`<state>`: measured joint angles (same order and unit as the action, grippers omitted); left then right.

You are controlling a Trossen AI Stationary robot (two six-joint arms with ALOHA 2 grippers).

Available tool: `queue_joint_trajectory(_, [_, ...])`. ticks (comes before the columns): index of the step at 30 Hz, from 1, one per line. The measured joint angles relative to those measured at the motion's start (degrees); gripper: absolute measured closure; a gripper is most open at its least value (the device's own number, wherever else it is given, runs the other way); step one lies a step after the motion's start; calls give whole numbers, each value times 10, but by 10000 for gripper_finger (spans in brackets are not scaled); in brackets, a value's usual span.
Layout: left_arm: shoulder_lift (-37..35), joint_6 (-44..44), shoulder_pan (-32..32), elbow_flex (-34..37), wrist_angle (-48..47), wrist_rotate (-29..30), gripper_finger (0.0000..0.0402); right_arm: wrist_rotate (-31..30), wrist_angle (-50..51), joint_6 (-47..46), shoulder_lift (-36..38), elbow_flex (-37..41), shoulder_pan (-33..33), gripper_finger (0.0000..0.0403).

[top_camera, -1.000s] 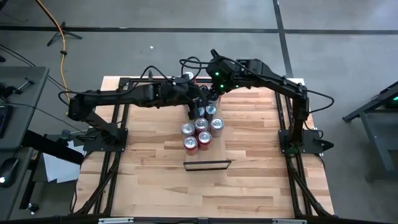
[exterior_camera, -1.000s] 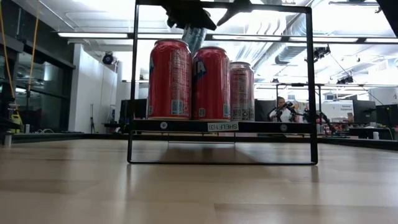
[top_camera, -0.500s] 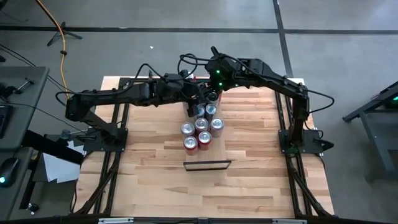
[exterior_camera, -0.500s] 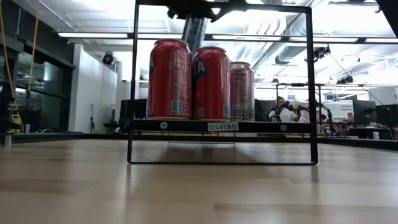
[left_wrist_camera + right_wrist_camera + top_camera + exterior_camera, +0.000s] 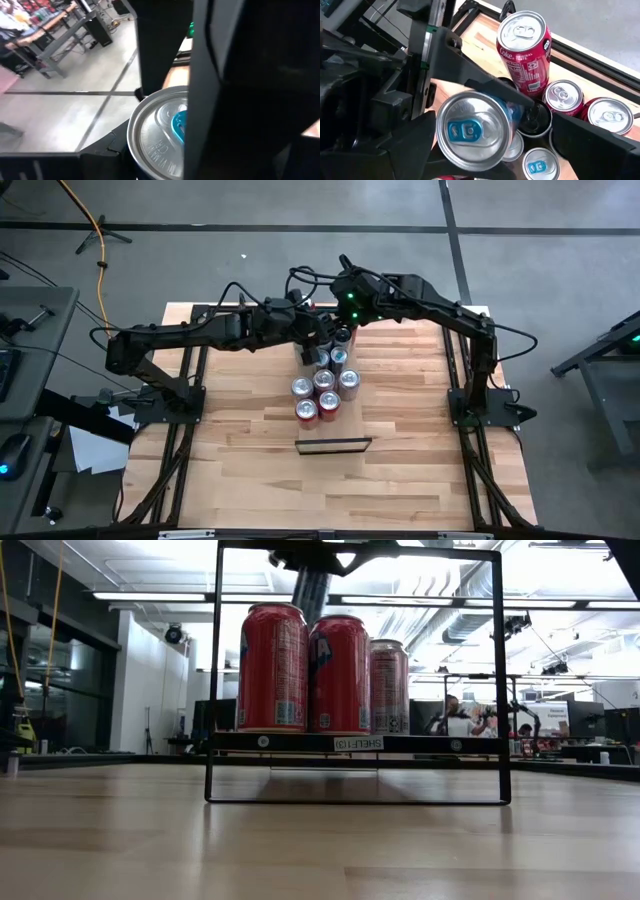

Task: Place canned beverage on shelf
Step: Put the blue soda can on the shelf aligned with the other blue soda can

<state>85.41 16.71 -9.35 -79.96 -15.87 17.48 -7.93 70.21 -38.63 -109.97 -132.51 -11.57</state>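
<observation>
A silver canned beverage with a blue tab [image 5: 470,131] hangs above the cluster of cans, with my left gripper [image 5: 305,348] shut on it. The low view shows its body [image 5: 312,595] just below the shelf's top rail. My right gripper [image 5: 495,122] is open just beside and above it; its fingers stand on either side of the can's top in the right wrist view, and I see no touch. The shelf [image 5: 333,445], a narrow board in a black frame [image 5: 440,743], stands on the table under the cans. My left gripper pinches the can's side wall [image 5: 507,107], just below the rim, between its two fingers. One dark finger [image 5: 225,100] covers part of the top in the left wrist view. The fingers come about level from the table's left. The can hangs roughly upright, clear of the cans below.
Several cans stand on the shelf under the grippers: red ones [image 5: 320,385], a tall red cola can [image 5: 525,45], silver-topped ones [image 5: 540,167]. Through the shelf frame the low view shows red cans [image 5: 272,668] on the board. Bare wood [image 5: 330,490] lies nearer than the shelf.
My left gripper has risen a little with the can and rolled at the wrist; in the low view more of the can's body now shows below the fingers. My right gripper has kept still and open.
</observation>
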Motion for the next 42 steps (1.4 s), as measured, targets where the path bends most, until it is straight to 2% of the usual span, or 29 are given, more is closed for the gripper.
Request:
queue_joint_trajectory(5, [-8, 17, 0, 0, -4, 18, 217, 3, -14, 25, 9, 1, -3, 20])
queue_joint_trajectory(9, [-22, -5, -5, -1, 4, 14, 217, 16, -39, 32, 29, 4, -11, 20])
queue_joint_trajectory(16, [-51, -54, -21, 5, 26, -45, 217, -6, -20, 28, 56, 2, -25, 20])
queue_joint_trajectory(20, [-50, -39, -20, 2, 39, -31, 217, 5, -66, 26, 58, 2, -19, 20])
queue_joint_trajectory(30, [-40, -29, -16, 3, 89, -30, 217, 20, -100, 6, 44, 2, 3, 20])
queue_joint_trajectory(37, [-40, -10, -7, 4, 97, -32, 217, -4, -102, -15, 37, 2, 10, 20])
queue_joint_trajectory(42, [-40, 23, -3, 3, 100, -33, 217, 30, -142, -18, 34, 2, 18, 20])
